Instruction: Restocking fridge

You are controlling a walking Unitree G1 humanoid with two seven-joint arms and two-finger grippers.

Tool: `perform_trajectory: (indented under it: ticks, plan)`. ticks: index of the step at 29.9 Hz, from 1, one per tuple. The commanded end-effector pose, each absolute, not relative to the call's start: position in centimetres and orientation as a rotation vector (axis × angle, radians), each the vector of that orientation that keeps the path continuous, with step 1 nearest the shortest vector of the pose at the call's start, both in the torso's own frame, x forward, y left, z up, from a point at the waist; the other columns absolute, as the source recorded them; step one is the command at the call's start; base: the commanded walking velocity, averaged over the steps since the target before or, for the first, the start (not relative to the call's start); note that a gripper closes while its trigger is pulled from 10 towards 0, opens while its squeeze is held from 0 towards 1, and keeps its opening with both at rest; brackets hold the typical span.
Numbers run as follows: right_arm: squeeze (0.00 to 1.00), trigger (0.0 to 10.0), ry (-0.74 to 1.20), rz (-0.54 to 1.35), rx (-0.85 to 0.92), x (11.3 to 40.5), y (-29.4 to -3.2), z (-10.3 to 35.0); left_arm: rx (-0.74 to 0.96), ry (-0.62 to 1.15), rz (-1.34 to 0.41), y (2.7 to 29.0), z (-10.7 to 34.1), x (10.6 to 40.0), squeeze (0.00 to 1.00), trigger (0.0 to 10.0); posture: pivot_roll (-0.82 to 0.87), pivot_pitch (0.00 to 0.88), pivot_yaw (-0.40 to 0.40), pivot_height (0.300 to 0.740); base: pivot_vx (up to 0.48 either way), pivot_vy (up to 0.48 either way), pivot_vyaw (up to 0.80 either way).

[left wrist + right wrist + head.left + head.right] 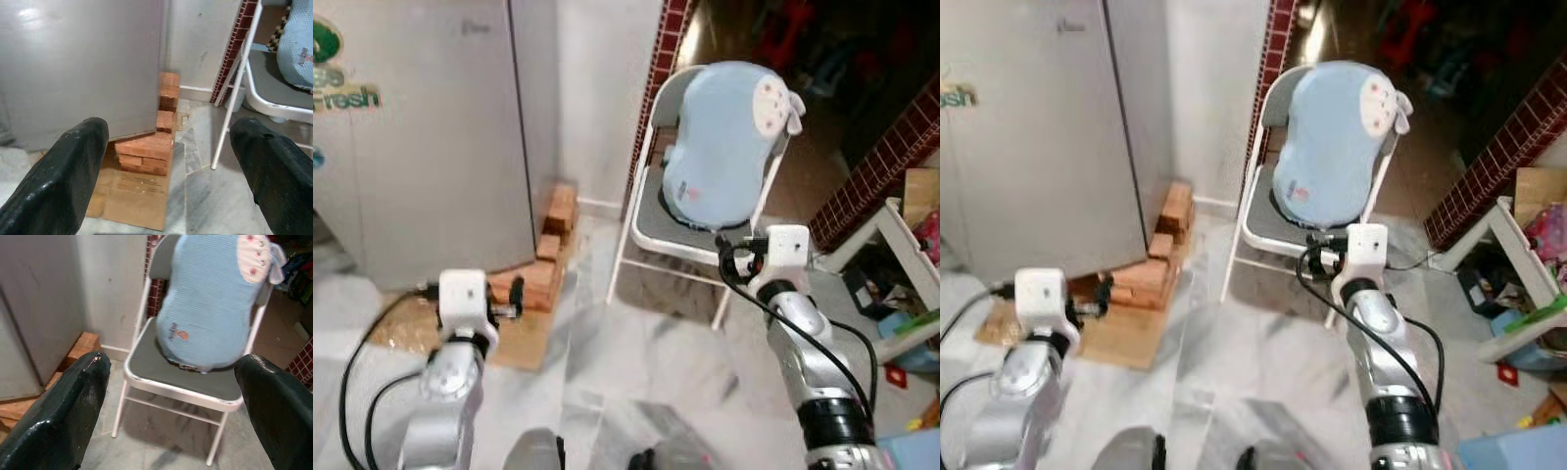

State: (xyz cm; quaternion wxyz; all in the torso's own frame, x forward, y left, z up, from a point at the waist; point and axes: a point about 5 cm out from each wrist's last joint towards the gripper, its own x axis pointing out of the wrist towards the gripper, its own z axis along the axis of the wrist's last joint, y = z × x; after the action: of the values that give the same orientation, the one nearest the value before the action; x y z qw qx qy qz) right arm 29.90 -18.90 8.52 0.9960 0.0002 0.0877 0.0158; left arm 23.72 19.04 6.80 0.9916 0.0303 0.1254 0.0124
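The grey fridge (431,137) stands at the left with its door closed, green lettering on its front. My left gripper (515,294) is held low in front of the fridge's right bottom corner. It is open, and its fingers (63,171) have nothing between them. My right gripper (738,257) points at a white folding chair (651,230) and is open and empty too, its fingers (63,411) spread wide. No food or drink item can be made out.
The fridge rests on stacked red bricks (555,230) over flattened cardboard (524,343). A light blue cushion (724,137) leans on the chair. A white rack with toys (911,245) is at the right. The floor is grey marble (636,362).
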Motion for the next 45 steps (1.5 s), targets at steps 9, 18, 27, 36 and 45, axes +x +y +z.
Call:
perform_trajectory:
  ticks: [9,18,27,36,45]
  plan:
    - [0.0,10.0,0.157,0.035,-0.002,30.3,-18.8,9.4,-0.009,0.245,0.038,19.3,7.2,23.8,0.0,10.0,0.07,0.106,-0.112,0.74,0.0,0.48,-0.05]
    - [0.0,10.0,0.163,0.046,-0.011,30.2,-18.7,9.3,-0.015,0.248,0.054,19.7,7.4,23.8,0.0,10.0,0.08,0.111,-0.115,0.74,0.0,0.48,-0.78]
    - [0.0,10.0,0.146,0.052,-0.02,30.7,-18.7,9.7,-0.013,0.237,0.06,19.7,7.4,23.9,0.0,10.0,0.08,0.107,-0.119,0.74,0.0,0.48,-0.75]
    - [0.0,10.0,0.15,0.03,0.002,30.3,-18.7,9.4,0.018,0.252,0.038,19.6,7.4,23.9,0.0,10.0,0.08,0.107,-0.099,0.74,0.0,0.48,-0.42]
    - [0.0,10.0,0.136,-0.031,0.032,30.0,-18.6,9.1,0.059,0.226,-0.041,19.0,8.2,24.2,0.0,10.0,0.09,0.107,-0.043,0.74,0.0,0.267,0.0]
